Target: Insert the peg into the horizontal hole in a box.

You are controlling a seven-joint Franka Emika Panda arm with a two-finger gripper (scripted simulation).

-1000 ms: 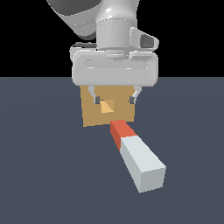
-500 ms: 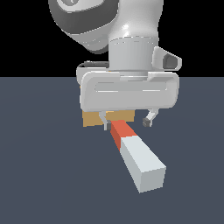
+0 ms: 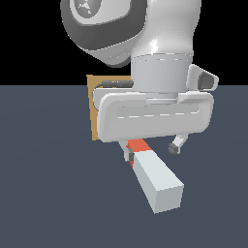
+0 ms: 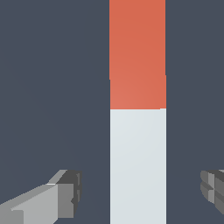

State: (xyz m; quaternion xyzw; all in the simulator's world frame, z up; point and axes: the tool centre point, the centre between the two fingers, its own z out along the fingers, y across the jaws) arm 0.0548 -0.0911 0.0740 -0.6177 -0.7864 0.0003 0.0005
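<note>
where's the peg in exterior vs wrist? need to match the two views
Exterior view: the peg lies on the floor below the gripper, white end toward the camera, orange end toward the box.
Wrist view: the peg runs lengthwise between the two fingers, neither touching it.
Shared landmark: the peg's orange-to-white colour boundary.

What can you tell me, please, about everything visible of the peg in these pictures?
The peg is a long square-sectioned bar with plain matte faces, pale grey-white along most of its length and orange-red at the end pointing towards the tan box. It lies flat on the dark floor. The open tool hangs over its orange-to-white join, one finger on each side. The wrist view shows clear gaps, so nothing grips it yet.
</note>
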